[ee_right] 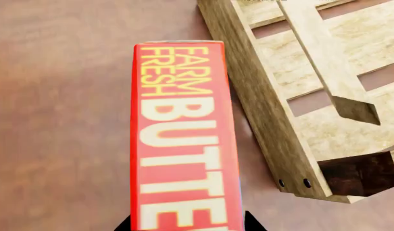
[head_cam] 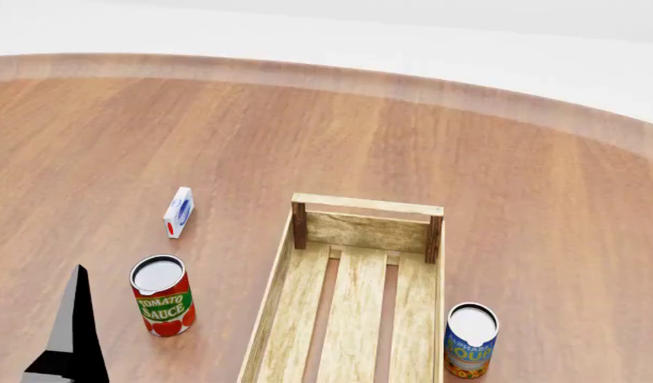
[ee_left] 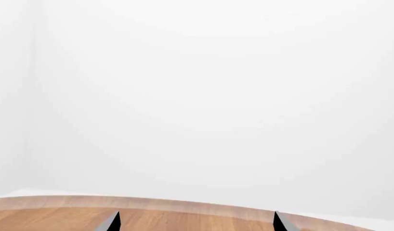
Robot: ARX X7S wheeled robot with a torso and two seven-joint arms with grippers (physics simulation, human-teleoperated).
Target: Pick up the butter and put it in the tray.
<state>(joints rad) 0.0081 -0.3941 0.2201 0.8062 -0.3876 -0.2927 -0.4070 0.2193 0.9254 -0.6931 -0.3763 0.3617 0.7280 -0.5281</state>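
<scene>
Wood-grain tabletop point(head_cam: 305, 136) filled the head view, its curved edge across the top against a white backdrop.

Tray point(head_cam: 354, 299) stood lower centre of the head view, slatted bottom bare, nothing in it. Tomato sauce can point(head_cam: 163, 295) stood at lower left. Small white-blue carton point(head_cam: 179, 212) lay above and slightly right of it. Blue soup can point(head_cam: 472, 341) stood just beside the tray's right wall, lower right.

Butter point(ee_right: 184, 139) did not show in the head view. In the right wrist view it ran down the frame's centre, the tray's corner post point(ee_right: 361, 173) at lower right. It looked lifted, outside the tray's end wall; height could not be judged.

Right gripper point(ee_right: 187, 224): only dark finger bases showed at the bottom edge, either side of the carton, apparently pinching it. Contact itself was cut off by the frame.

Left gripper point(ee_left: 193, 222): two dark fingertips well apart at the bottom edge, nothing between them.

Risks, as judged:
- Carton hung past the fingers; a grip near one end could let it pivot or slip.
- Carrying it sideways too low could knock its free end on the tray wall or post.
- The soup can stood close to the right wall; overshoot could topple it.
</scene>
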